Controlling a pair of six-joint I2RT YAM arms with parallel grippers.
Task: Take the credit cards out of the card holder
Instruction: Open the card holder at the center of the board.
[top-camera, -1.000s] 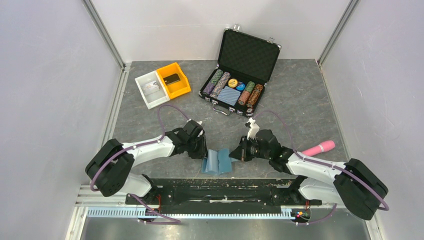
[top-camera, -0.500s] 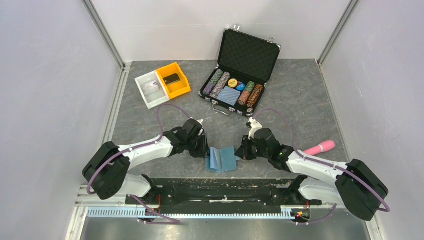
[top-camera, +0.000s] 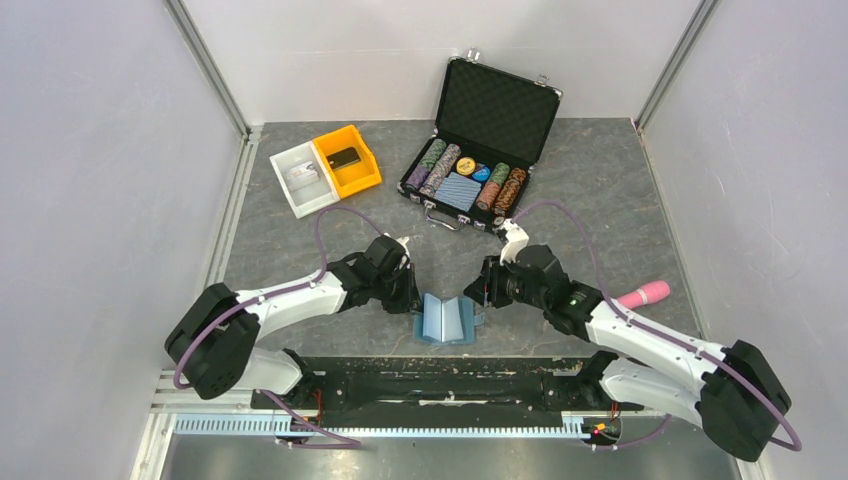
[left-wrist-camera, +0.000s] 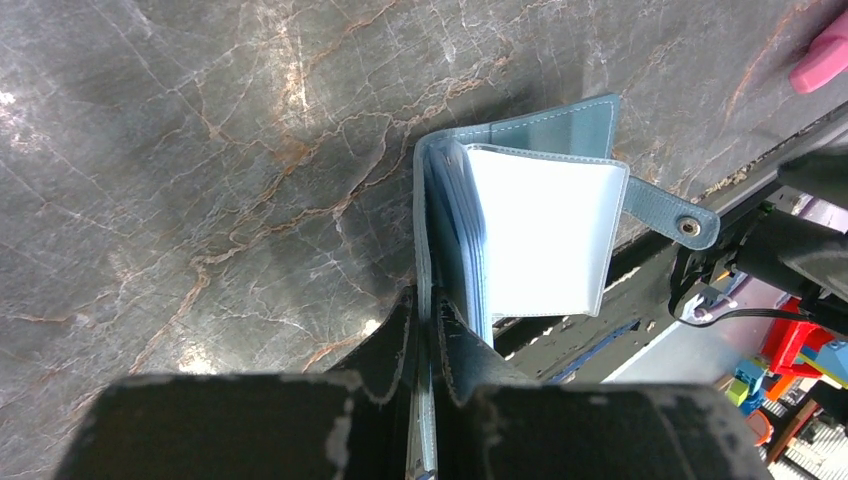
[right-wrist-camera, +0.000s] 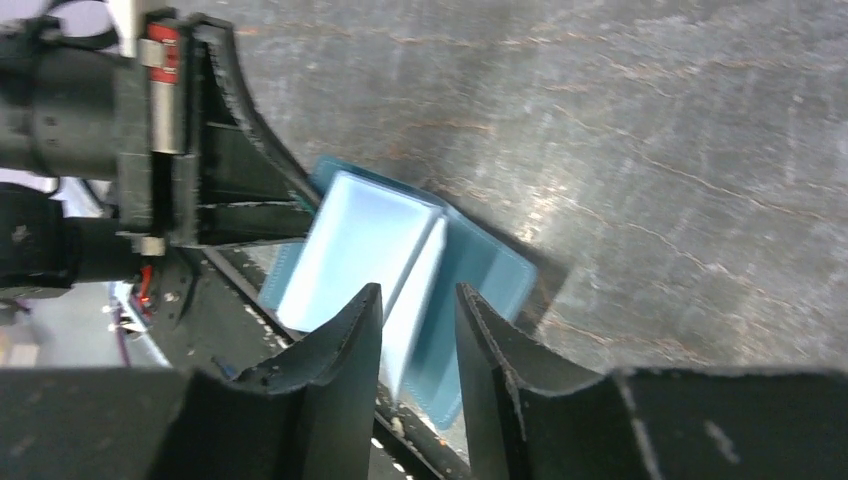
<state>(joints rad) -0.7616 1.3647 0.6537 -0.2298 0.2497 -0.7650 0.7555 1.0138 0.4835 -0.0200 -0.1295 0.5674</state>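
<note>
The left gripper pinches the holder by its left cover, while the right gripper, jaws spread, hangs just over the holder's right half.

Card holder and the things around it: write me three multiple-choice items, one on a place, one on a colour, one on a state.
1. Where does the card holder lie?
A. In the black case
B. On the table, between the left gripper and the right gripper
C. In a bin

2. What colour is the bin right beside the white bin?
A. Yellow
B. Green
C. Red

3. What state is the left gripper in?
A. Open above the case
B. Holding the pink object
C. Shut on the card holder's edge

Answers:
1 B: the top view shows it lying open on the table between both grippers.
2 A: the yellow bin sits against the white one at the far left.
3 C: the left wrist view shows its fingers clamped on the cover's edge.
</note>
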